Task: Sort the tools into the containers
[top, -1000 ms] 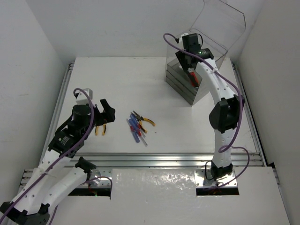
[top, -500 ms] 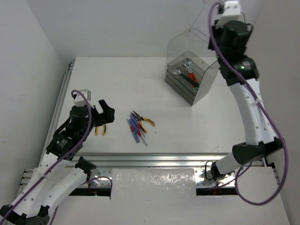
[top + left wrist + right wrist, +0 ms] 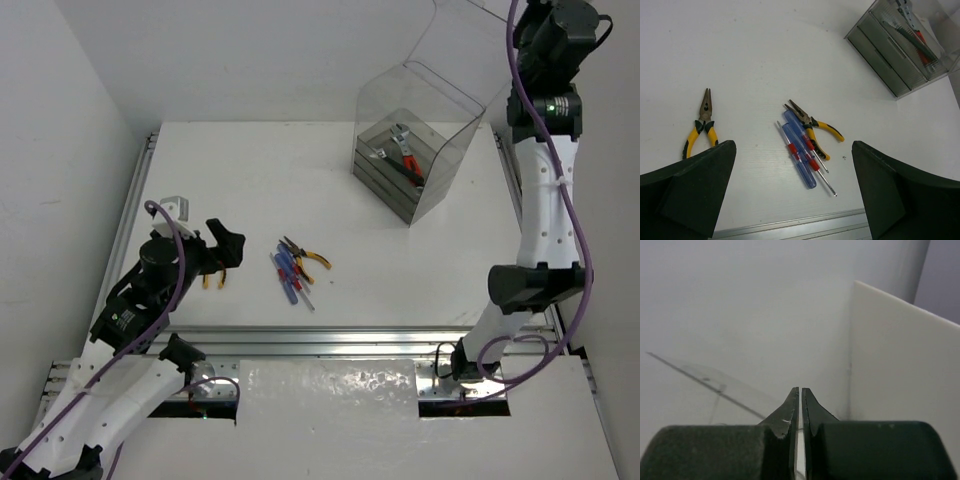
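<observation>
My left gripper (image 3: 226, 248) (image 3: 793, 146) hangs open over the left of the table. One yellow-handled pliers (image 3: 702, 126) (image 3: 213, 276) lies just beside and below it. A second pliers (image 3: 309, 257) (image 3: 813, 131) and several blue- and red-handled screwdrivers (image 3: 290, 278) (image 3: 801, 156) lie together mid-table. The stacked grey trays (image 3: 385, 185) (image 3: 879, 60) sit inside the transparent box (image 3: 440, 120), and the top tray holds a red-handled wrench (image 3: 410, 162) (image 3: 921, 41) and a silver wrench (image 3: 380, 152). My right gripper (image 3: 800, 391) is shut on nothing, raised high at the top right and facing the wall.
White walls close in on both sides and at the back. An aluminium rail (image 3: 380, 340) (image 3: 805, 225) runs along the near table edge. A clear sheet edge (image 3: 700, 377) of the box cover shows low left in the right wrist view.
My right arm has lifted out of the box to the top right corner and its jaws have closed. Both wrenches now show in the top tray. The left arm has barely shifted.
</observation>
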Available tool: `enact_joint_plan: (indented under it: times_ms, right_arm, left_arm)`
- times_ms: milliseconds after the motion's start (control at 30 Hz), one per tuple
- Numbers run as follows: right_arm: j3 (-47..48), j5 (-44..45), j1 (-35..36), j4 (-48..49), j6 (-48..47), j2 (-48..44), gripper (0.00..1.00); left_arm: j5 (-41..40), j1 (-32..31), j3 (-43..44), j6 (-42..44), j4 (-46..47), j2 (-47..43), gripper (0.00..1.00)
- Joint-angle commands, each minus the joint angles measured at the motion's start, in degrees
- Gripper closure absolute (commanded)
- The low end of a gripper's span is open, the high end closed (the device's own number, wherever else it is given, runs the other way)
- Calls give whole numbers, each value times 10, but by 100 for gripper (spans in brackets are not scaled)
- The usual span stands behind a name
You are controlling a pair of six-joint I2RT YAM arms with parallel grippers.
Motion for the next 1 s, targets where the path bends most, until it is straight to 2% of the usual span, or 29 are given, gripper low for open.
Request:
enact_joint_plan:
  times_ms: [0, 200, 267, 400, 567, 800, 900, 933, 967]
  right_arm:
    - [11, -69, -59, -16, 42, 20, 96]
    - [36, -161, -79, -32, 53, 67, 96]
    - [58, -215, -95, -45, 67, 82, 97]
    - [32, -322, -108, -38, 83, 90, 96]
    - [-53, -391, -108, 3, 78, 34, 98]
    - [-87, -445, -106, -45, 102, -48, 97]
    - [-68, -412, -88, -108, 117, -63, 81]
    - [-63, -363, -51, -130, 110, -73, 70]
    - [-59, -326, -21, -152, 98, -79, 43]
  left_arm:
    - [9, -8, -2, 10, 29, -2, 0]
    - [16, -8, -2, 12, 30, 6, 0]
    - [16, -8, -2, 12, 30, 6, 0]
    - [16, -8, -3, 12, 31, 5, 0]
    - [20, -8, -1, 13, 31, 10, 0]
    - [19, -8, -2, 13, 32, 6, 0]
    - [16, -8, -3, 12, 31, 5, 0]
    - [16, -8, -3, 12, 31, 4, 0]
    - [13, -8, -2, 12, 31, 4, 0]
